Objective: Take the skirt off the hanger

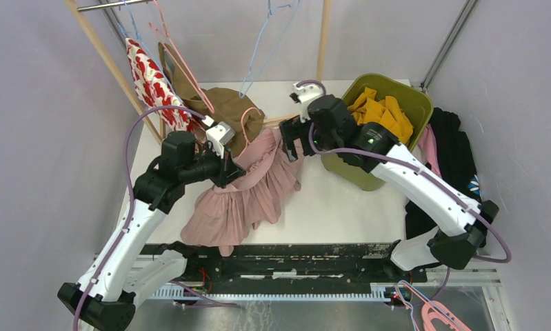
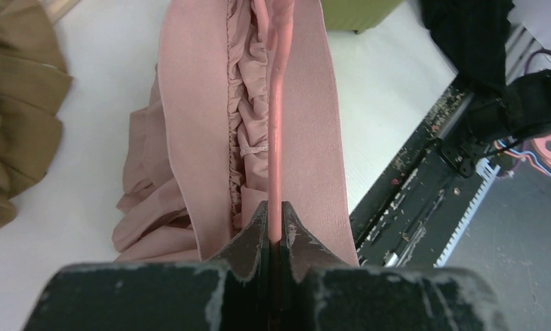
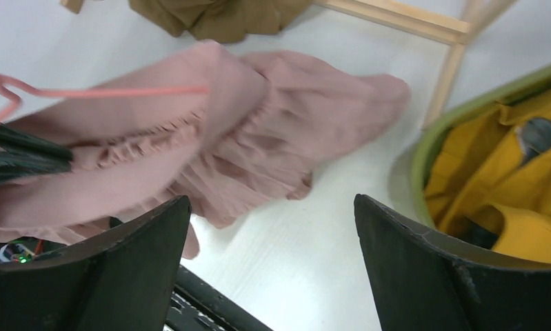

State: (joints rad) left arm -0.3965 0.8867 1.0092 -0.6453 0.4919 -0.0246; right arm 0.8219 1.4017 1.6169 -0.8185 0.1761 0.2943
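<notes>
skirt [image 1: 248,189] mid-table, waistband around hanger [image 2: 276,124] | left gripper [image 2: 275,227] clamped on hanger wire | right gripper [image 3: 271,203] at its 2 o'clock, spread wide, empty | risk: elastic snags, wire slips out of the thin pinch

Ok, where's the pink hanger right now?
In the left wrist view the pink hanger runs up the middle inside the pink skirt, pinched by the left gripper; from above, that is left of centre, beside the brown garment.
</notes>
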